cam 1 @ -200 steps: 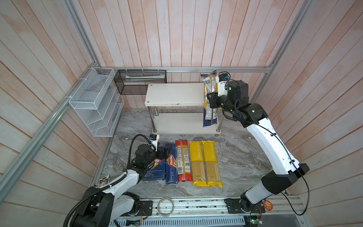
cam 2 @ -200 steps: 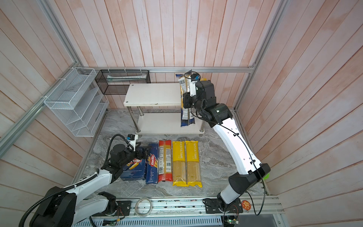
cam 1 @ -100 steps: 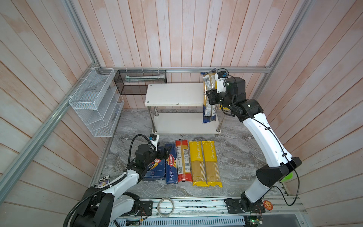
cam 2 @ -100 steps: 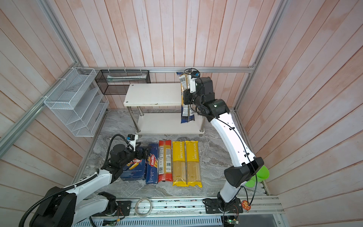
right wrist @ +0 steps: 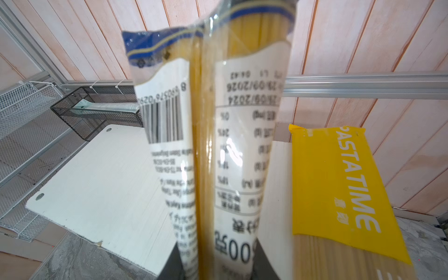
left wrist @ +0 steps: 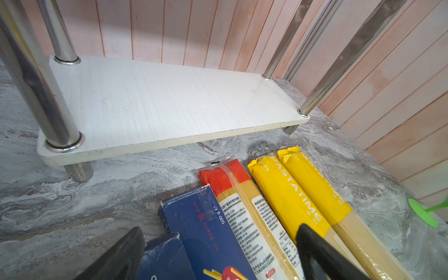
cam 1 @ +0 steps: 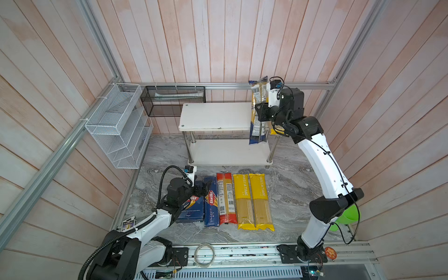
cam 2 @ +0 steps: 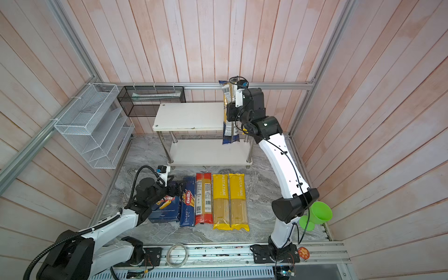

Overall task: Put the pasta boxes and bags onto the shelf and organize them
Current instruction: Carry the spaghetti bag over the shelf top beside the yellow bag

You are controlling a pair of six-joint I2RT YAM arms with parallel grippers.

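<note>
A dark blue and clear spaghetti bag [cam 1: 257, 135] hangs nearly upright, its long axis running up and down. The right tool [cam 1: 261, 114] pinches it about midway along, jaws closed tight on it. The bag hangs over the right part of the top tier of the white shelf [cam 1: 213, 116]; in the right wrist view the bare tier spreads out behind the bag. Just beside it, along that tier's right end, a yellow bag [right wrist: 339, 181] lies flat, its long axis running front to back. The coming move therefore likely turns on tipping the held bag from upright to flat, parallel to the yellow one and on its bare side.

The right arm is the one at the shelf. The left tool [cam 1: 201, 190] hovers well apart, jaws spread wide and empty, above the narrow blue carton [cam 1: 210, 208] in the row of packs on the counter [cam 1: 291, 194].

Compared with a second ago, the bag's lower end sits higher in both top views, the right arm has stretched further toward the shelf, and the left arm has not moved.
</note>
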